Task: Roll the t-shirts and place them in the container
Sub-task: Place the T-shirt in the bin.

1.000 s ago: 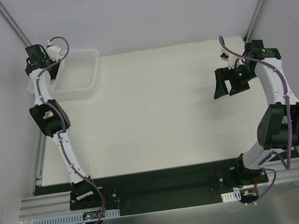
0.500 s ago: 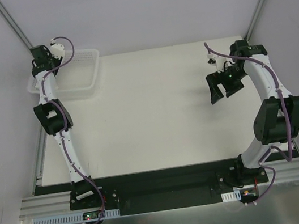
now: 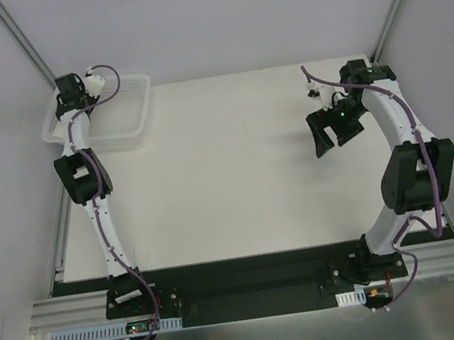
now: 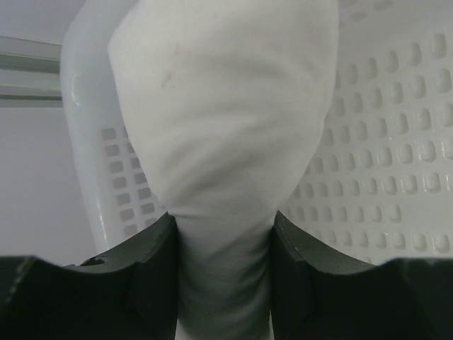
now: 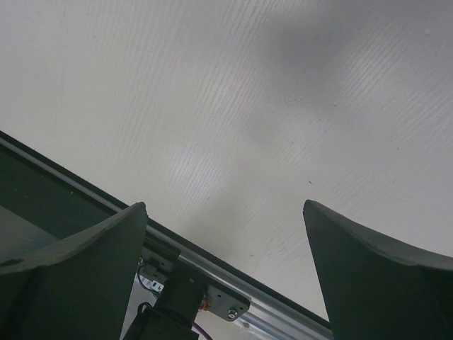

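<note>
In the left wrist view my left gripper point(image 4: 223, 230) is shut on a bunch of white t-shirt cloth point(image 4: 219, 106). The cloth bulges out beyond the black fingers point(image 4: 152, 262) in front of the white mesh basket point(image 4: 382, 177). In the top view the left gripper point(image 3: 67, 96) hangs over the basket's left end point(image 3: 127, 121) at the table's back left corner, and the t-shirt cannot be made out there. My right gripper point(image 3: 329, 128) is open and empty above the table's right side. Its wrist view point(image 5: 226, 212) shows bare table and part of the table's front edge between the jaws.
The cream tabletop point(image 3: 227, 170) lies between the arms. The black front rail point(image 5: 42, 191) and an aluminium bar point(image 5: 233, 283) run along the near edge. Grey walls enclose the back and both sides.
My left gripper has shifted a little to the right over the basket. My right gripper has moved left, toward the table's middle, still open.
</note>
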You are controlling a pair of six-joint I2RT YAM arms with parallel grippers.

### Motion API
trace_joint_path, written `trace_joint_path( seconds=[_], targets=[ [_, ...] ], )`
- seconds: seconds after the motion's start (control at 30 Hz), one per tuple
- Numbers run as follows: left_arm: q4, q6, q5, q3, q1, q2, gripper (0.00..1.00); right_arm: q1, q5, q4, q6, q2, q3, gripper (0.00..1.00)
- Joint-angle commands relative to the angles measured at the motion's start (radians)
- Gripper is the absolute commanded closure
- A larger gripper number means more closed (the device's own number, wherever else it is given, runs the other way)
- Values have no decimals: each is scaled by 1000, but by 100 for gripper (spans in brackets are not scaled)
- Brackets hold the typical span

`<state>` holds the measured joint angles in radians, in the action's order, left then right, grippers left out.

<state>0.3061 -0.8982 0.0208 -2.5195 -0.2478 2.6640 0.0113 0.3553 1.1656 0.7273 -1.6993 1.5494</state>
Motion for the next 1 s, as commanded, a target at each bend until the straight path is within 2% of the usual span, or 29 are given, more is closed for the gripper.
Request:
trace_joint_path(
  seconds=[0.0,0.33,0.57,0.97],
  targets=[
    [-35,-114,99,31,38,-4,100,4,-4,23,1,4,25,4],
    [-22,-180,229,-10,58,50,100,-4,33,19,-11,-39,51,4],
    [-82,-231,427,-9,61,79,100,-8,45,14,-12,-43,40,4],
    [-147,-281,498,24,56,96,100,-8,51,12,-17,-72,67,4]
  ],
)
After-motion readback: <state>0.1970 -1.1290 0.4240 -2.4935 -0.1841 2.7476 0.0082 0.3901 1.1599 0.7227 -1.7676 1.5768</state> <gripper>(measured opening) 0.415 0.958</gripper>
